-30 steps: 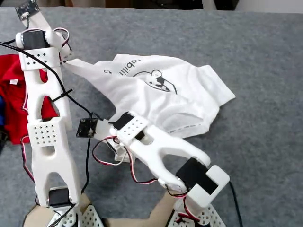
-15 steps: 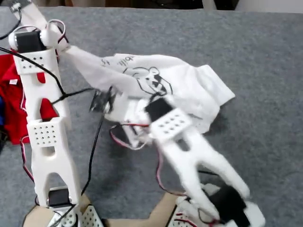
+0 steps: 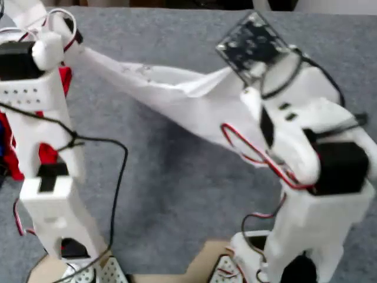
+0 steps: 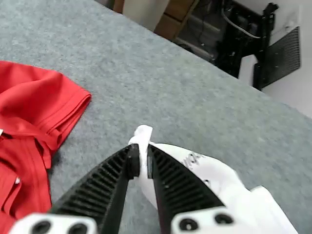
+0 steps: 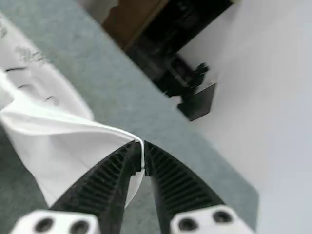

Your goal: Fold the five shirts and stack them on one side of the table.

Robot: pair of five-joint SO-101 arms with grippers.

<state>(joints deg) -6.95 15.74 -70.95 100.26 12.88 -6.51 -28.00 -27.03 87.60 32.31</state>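
Left gripper [image 4: 140, 161] and right gripper [image 5: 142, 155] are pinching the white shirt [image 3: 177, 97]; left arm [image 3: 41, 118] is partly covering the red shirt [image 4: 34, 112]

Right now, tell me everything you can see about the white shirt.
The white shirt is soft thin fabric with dark print, stretched out over the grey table. The left hand is shut on one edge, the right hand on another. Folds run along the span, and it is apart from the red shirt.
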